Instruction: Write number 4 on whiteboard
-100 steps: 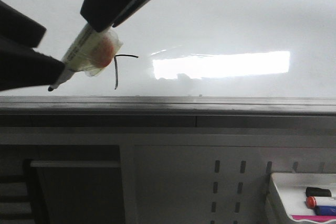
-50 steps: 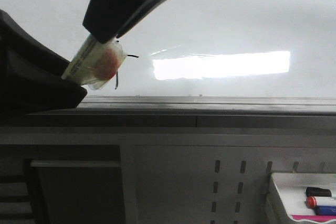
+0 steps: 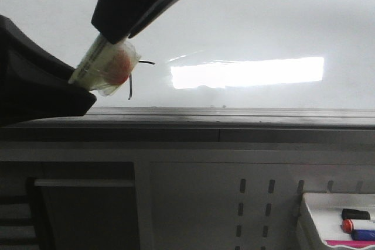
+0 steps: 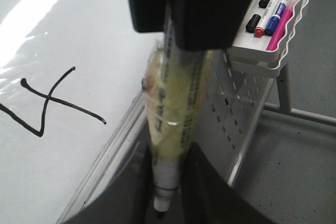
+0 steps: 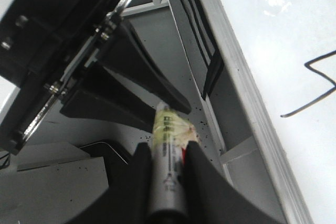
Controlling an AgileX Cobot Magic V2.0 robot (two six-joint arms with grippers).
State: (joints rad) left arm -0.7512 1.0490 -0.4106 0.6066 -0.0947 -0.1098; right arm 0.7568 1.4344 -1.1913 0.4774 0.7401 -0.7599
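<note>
Two hands meet on one marker [image 4: 170,129] at approx. 9 o'clock in front view. Left hand [image 4: 178,40] is clamped round the barrel's lower part; right hand [image 5: 167,182] is clamped round its back end, tip sitting by left-hand fingers, prob. a handover or capping. Marker is tilted, clear of the whiteboard [image 3: 263,21]. Number 4 [image 4: 44,106] is drawn on the board near its bottom rim, w/ strokes complete.
</note>
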